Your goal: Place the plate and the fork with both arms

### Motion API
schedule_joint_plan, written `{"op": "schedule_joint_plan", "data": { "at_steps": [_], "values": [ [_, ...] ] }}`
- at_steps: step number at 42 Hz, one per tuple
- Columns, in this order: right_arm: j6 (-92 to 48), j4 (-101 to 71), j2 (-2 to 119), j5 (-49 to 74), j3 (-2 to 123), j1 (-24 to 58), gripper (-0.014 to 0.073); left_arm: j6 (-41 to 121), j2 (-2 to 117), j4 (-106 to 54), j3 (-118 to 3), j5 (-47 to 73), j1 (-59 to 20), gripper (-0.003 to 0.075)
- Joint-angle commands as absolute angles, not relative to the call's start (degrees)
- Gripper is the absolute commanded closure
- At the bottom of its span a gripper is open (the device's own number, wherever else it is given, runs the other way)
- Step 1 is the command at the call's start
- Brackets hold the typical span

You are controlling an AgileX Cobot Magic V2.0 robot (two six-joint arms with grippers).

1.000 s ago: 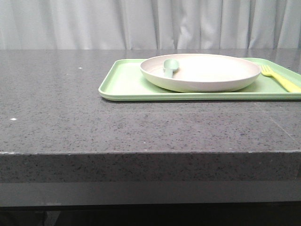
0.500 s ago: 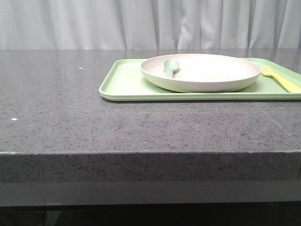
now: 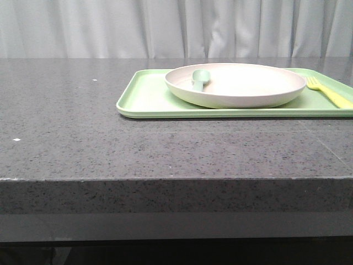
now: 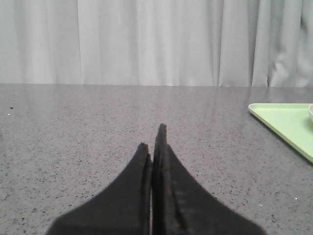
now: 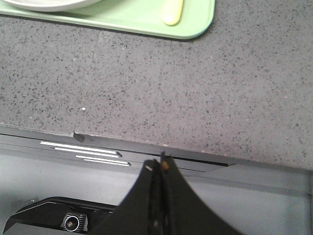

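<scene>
Plate (image 3: 237,85) on green tray (image 3: 149,99), fork (image 3: 330,92) beside, no writing legible

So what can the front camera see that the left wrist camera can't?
Only the front view shows the whole round cream-beige plate, the sage-green spoon in it, and the yellow plastic fork beside it. Only the left wrist view shows the black left gripper, fingers pressed together, holding nothing. Both show the light green rectangular tray on the speckled grey stone counter and the pale curtain.
</scene>
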State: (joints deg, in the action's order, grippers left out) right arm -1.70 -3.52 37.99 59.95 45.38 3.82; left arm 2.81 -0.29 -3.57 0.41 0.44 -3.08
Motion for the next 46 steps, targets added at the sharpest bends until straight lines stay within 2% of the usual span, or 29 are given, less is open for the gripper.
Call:
{"op": "schedule_joint_plan", "data": {
  "at_steps": [1,46],
  "values": [
    [-1.75,-3.28,38.04,57.08,46.89,3.78,0.0662,1.46,-1.3,-3.6,0.52,-4.74,-2.96,0.0738],
    [-1.75,-3.28,38.04,57.22,46.89,3.78,0.0662,1.46,-1.55,-4.76,0.52,-1.57,-1.94,0.0738]
  ]
}}
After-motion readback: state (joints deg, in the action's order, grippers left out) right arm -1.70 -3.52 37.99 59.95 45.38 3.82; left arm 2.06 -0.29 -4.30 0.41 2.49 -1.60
